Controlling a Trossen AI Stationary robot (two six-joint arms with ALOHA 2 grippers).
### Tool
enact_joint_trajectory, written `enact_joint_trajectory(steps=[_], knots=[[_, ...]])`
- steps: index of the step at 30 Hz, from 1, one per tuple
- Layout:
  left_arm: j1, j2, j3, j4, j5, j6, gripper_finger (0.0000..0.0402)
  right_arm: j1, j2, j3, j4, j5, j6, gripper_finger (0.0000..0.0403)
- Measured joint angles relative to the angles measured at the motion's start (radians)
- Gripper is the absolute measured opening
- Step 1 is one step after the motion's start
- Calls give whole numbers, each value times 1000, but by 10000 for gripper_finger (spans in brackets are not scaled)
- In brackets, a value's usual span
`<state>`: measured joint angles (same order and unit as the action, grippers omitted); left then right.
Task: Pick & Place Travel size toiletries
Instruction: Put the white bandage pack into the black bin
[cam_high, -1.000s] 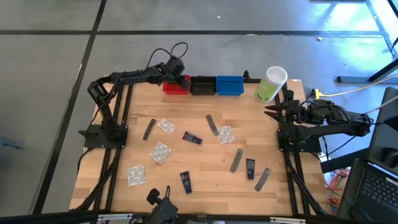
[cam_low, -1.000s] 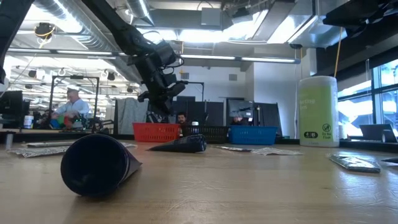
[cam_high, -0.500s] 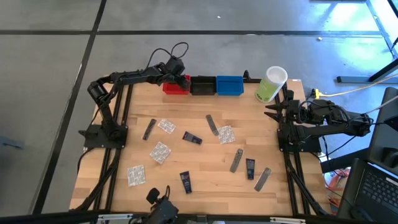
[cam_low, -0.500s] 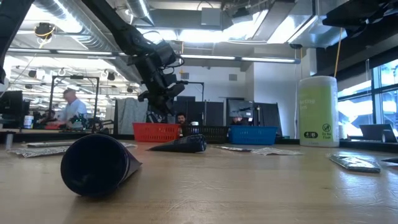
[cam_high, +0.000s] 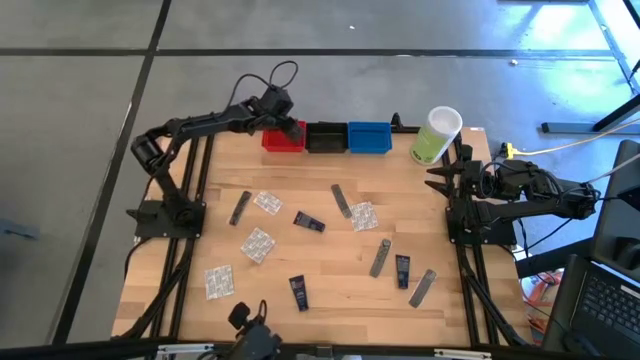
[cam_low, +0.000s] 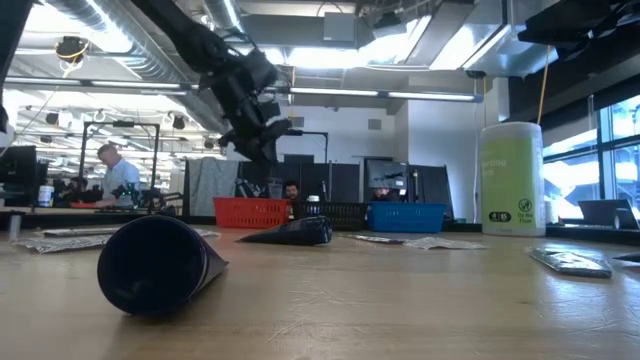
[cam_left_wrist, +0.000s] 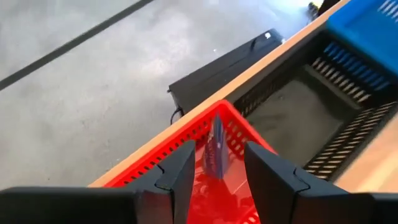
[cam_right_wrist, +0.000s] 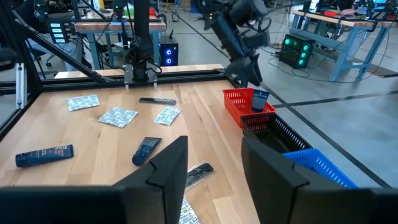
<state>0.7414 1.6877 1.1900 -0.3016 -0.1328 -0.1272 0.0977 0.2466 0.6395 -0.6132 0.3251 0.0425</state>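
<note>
Navy tube (cam_left_wrist: 217, 148) | upright in red bin (cam_left_wrist: 163, 146) | between left fingers (cam_left_wrist: 181, 171), untouched

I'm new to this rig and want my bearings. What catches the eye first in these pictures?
The left gripper hangs above the red bin at the table's far edge, fingers open, with a dark navy tube standing in the bin. Next to it sit a black bin and a blue bin, then a tall pale-green container. Tubes, grey sachets and clear packets lie scattered over the wooden table; the right gripper waits at the right edge.
</note>
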Motion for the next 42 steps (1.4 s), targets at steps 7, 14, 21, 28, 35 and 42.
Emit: enact_joint_trajectory(steps=[7, 14, 21, 28, 35, 42], knots=[[-3, -90, 0, -52, 53, 0, 130, 0, 0, 0, 0, 0, 0, 163], [-29, -153, 0, -138, 100, 2, 127, 0, 0, 0, 0, 0, 0, 162], [-80, -195, 0, -251, 100, 14, 123, 0, 0, 0, 0, 0, 0, 149], [-163, -200, 0, -390, 100, 19, 125, 0, 0, 0, 0, 0, 0, 136], [-271, -200, 0, -488, 100, 18, 120, 0, 0, 0, 0, 0, 0, 124], [-394, -200, 0, -576, 99, 18, 118, 0, 0, 0, 0, 0, 0, 114]])
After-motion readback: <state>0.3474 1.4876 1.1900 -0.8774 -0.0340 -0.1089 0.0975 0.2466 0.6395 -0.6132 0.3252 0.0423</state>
